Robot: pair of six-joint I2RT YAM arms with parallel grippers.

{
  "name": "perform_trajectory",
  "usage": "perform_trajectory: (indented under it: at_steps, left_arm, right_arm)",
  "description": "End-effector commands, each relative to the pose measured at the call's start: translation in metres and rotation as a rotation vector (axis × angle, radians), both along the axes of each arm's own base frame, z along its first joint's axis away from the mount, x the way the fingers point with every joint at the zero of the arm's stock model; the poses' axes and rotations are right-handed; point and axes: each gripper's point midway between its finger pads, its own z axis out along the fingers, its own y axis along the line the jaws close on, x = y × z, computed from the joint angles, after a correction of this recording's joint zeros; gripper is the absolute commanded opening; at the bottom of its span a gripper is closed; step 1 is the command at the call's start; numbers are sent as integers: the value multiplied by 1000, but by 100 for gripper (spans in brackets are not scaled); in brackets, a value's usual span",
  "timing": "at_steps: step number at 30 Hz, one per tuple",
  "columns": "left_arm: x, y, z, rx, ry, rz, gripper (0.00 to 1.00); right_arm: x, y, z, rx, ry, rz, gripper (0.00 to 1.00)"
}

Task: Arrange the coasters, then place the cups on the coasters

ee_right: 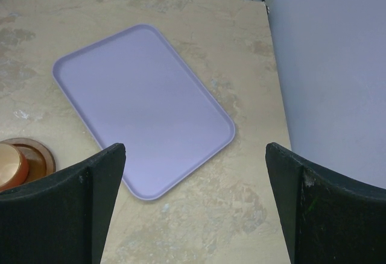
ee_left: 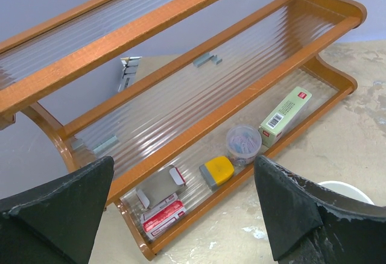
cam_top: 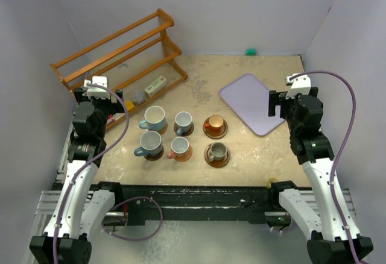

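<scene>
Six cups [cam_top: 183, 120] stood on six coasters [cam_top: 207, 160], one cup to each disc, in two rows of three around the middle of the bench [cam_top: 259, 161]. In the far row, from left to right, were a large light blue cup [cam_top: 155, 117], a small grey-blue cup and an orange cup [cam_top: 213, 124]. The near row held a large grey-blue cup [cam_top: 151, 143], a pink cup [cam_top: 179, 147] and a grey-olive cup [cam_top: 218, 151]. The handles of the two large cups pointed left.

The left tool [ee_left: 183, 167] hung released at the far left, jaws spread wide with nothing between them. It faced the wooden rack [cam_top: 120, 53], which stood in the far left corner. On the rack's lowest shelf lay a green box [ee_left: 284, 116], a clear tub [ee_left: 243, 143] of coloured clips, a yellow item [ee_left: 217, 170] and a red and white packet [ee_left: 161, 216].

The right tool [ee_right: 194, 149] was likewise released and empty, jaws wide apart. It was held above the right edge of the lavender tray [cam_top: 253, 102], which lay flat on the bench to the right of the cups and apart from them. In the right wrist view the orange cup on its coaster showed at the left edge. A small green object [cam_top: 251, 51] sat at the far edge of the bench by the back wall.
</scene>
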Motion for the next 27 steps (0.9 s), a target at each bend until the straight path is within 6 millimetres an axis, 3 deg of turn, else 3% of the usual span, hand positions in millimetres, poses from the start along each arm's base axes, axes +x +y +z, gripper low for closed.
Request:
perform_trajectory:
  at_steps: [1,27]
  left_arm:
    - [-2,3,18,-19,-68,15,95]
    - [-6,1,21,-9,-79,2,95]
  right_arm:
    - [1,-5,11,-8,-47,-19,100]
    - [-1,-5,8,-17,-44,-18,100]
